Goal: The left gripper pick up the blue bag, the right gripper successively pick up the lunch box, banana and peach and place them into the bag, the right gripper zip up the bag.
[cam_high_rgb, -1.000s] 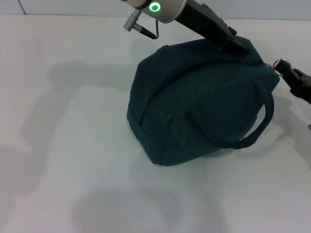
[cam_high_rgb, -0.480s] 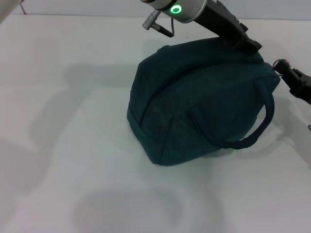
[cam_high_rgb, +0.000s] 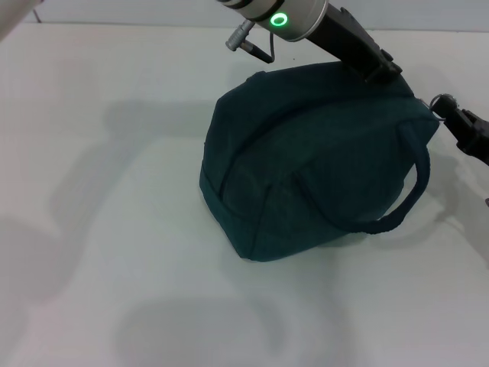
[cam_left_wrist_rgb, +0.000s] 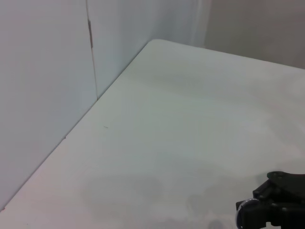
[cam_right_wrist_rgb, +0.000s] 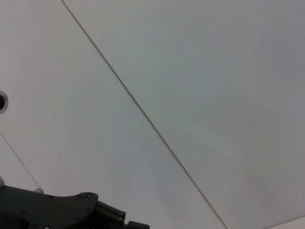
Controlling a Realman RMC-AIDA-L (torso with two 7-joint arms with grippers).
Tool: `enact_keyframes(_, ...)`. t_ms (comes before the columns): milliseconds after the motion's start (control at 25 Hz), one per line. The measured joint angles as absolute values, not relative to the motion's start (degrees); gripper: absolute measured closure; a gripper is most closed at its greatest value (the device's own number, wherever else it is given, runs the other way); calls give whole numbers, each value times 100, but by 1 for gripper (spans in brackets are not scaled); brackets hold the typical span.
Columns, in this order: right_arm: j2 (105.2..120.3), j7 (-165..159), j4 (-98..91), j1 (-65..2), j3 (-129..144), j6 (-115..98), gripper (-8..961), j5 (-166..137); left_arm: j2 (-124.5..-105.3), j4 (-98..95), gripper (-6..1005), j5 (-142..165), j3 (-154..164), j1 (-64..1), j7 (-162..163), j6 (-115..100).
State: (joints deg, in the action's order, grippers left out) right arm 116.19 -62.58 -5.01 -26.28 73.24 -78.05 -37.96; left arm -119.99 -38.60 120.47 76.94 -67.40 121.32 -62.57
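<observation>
Near the middle of the white worktop (cam_high_rgb: 114, 229), toward its far right: the blue bag (cam_high_rgb: 306, 160), closed along the top, slumped and leaning, one loop handle (cam_high_rgb: 405, 191) arching off its right flank. Nothing of the bag's contents visible; interior fully hidden by the fabric. At the bag's upper far edge, the left end effector (cam_high_rgb: 380, 70), reaching down from a silver wrist with a lit green ring (cam_high_rgb: 280, 20), tip touching or just beside the top seam; open or closed cannot be told, the fingers hidden against the fabric. At the bag's right end, the right end effector (cam_high_rgb: 452, 116), black, close against the corner by a small metal ring (cam_high_rgb: 441, 100), apparently the zipper pull; whether clamped on that ring or merely beside it cannot be told. In the left wrist view, bare worktop, a pale wall, and a black end effector with a metal ring in one corner. In the right wrist view, pale surfaces crossed by a thin seam and part of a black arm.
</observation>
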Motion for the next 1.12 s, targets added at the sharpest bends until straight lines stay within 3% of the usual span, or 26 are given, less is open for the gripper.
enact_keyframes(360,11619,-6208,-491,-2628,7301,-7773,854,-3773,-11991,-3867,883,12055,7707,-6721,12114,-6262)
enact_keyframes(1120,11618,-6099,-475,-2607,7283,-7336,850,-3669,-11978,-4041,926,12019,7710,-6675,12041,-6429)
